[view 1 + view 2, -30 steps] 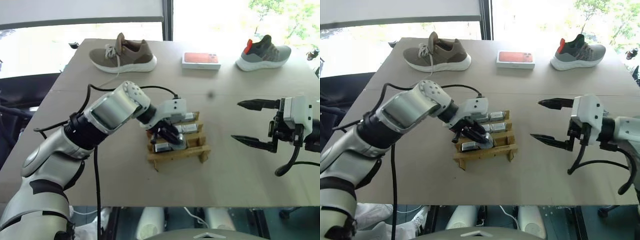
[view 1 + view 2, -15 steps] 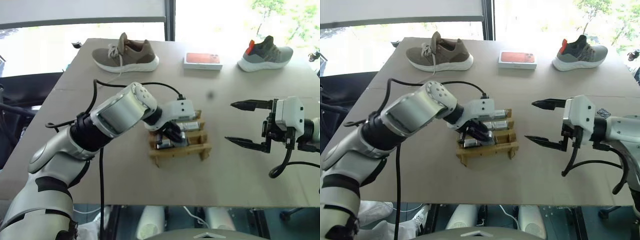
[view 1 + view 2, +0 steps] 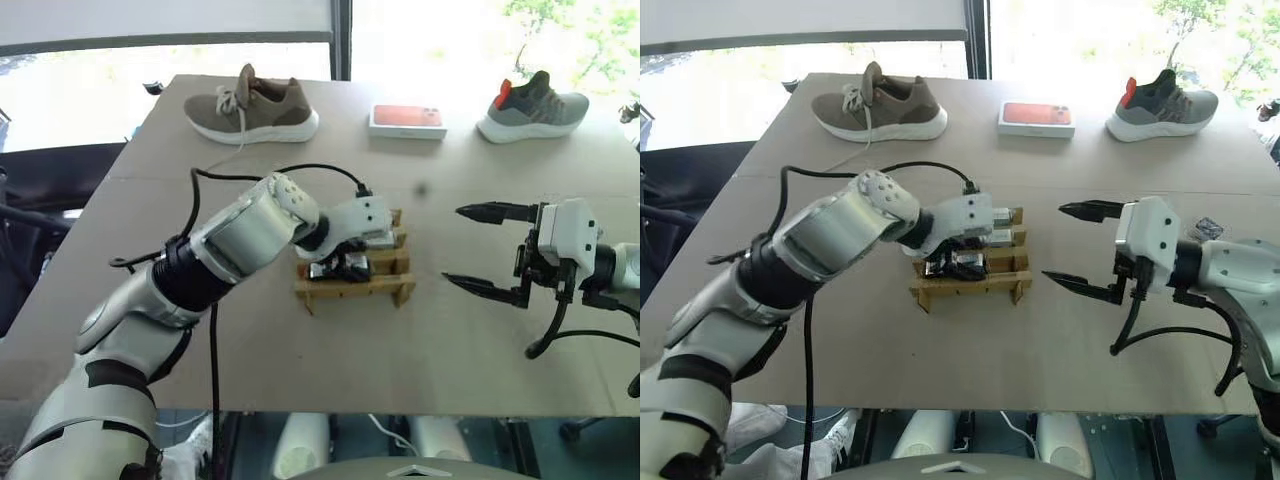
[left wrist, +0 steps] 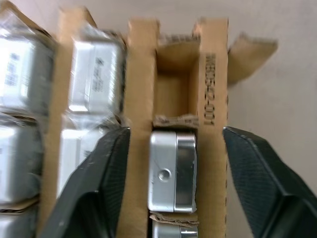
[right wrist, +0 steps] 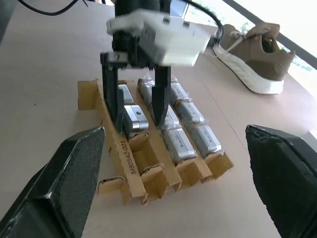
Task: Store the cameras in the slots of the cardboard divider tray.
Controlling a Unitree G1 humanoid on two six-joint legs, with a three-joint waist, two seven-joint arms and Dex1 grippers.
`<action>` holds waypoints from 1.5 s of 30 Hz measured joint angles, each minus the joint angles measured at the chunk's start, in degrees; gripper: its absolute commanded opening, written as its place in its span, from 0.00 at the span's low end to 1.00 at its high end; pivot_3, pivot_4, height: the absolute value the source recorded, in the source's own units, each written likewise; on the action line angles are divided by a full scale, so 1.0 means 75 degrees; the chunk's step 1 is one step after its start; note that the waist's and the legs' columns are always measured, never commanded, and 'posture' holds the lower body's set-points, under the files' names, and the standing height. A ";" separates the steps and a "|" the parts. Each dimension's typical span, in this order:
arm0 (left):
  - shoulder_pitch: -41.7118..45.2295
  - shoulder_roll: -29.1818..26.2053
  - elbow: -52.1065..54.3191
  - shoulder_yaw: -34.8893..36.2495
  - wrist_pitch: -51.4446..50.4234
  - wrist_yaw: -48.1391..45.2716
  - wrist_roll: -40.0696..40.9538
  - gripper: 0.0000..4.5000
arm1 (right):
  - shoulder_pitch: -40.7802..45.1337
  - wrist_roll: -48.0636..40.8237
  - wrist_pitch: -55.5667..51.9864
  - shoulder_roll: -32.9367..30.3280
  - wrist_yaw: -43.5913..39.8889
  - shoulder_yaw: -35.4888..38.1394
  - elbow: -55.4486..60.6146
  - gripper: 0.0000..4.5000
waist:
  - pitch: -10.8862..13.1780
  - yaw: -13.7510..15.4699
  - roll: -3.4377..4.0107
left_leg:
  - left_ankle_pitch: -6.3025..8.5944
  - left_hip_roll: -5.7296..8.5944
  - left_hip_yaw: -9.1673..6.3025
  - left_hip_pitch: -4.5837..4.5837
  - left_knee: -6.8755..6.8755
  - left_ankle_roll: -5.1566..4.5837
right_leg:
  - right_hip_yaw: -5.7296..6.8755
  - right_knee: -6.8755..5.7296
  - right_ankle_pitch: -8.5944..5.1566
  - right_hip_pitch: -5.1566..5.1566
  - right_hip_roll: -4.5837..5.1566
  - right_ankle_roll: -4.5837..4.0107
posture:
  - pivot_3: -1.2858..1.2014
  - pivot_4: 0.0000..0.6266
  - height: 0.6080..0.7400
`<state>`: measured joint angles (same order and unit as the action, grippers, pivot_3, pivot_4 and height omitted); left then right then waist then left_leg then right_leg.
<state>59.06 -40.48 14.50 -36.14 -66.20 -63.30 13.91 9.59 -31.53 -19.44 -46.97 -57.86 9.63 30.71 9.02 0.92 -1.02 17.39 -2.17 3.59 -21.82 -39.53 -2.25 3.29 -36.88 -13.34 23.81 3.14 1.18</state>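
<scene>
Since a sec ago the left hand [image 4: 171,168] has let go: its fingers were pinched on a camera over the tray's near row, and now they stand apart, one on each side of that camera [image 4: 172,171], not touching it as far as the wrist view lets me judge. That camera sits in the middle slot of the front row of the cardboard divider tray [image 3: 352,290], silver face up w/ a small round dimple. One slot next to it in that row is bare cardboard; the slot on its other side holds a camera, mostly cut off in the wrist view. The two rows behind are full of wrapped silver cameras [image 5: 190,130], three apiece, approx. level w/ the dividers.

Out to the right, the right hand [image 3: 478,249] hangs above the worktop [image 3: 300,360], well apart from the tray, its two black fingers spread wide w/ nothing between them, pointing toward the tray.

Farther back on the worktop: a brown shoe [image 3: 252,105] on the left, a flat orange-topped box [image 3: 406,120] in the middle, and a grey shoe w/ a red heel tab [image 3: 532,105] on the right. A black cable loops from the left arm over the worktop beside the tray.
</scene>
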 measured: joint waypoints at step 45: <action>-0.5609 0.0119 0.2187 0.6831 0.3145 0.0982 0.4479 1.00 | 0.3900 0.2570 -0.3932 0.1700 0.7541 0.1880 -0.8198 1.00 | -0.0014 -0.0051 0.0020 | -0.0002 -0.0004 0.0047 0.0018 0.0023 0.0005 | -0.0028 -0.0009 0.0003 0.0007 0.0023 0.0000 | 0.52 0.24 1.00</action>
<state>16.99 -39.59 30.91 15.10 -42.61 -55.94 47.50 38.85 -12.26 -48.93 -34.22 -1.30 23.73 -30.77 8.91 0.54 -0.87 17.38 -2.21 3.94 -21.68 -39.36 -2.21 3.08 -36.95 -13.32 23.87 3.31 1.17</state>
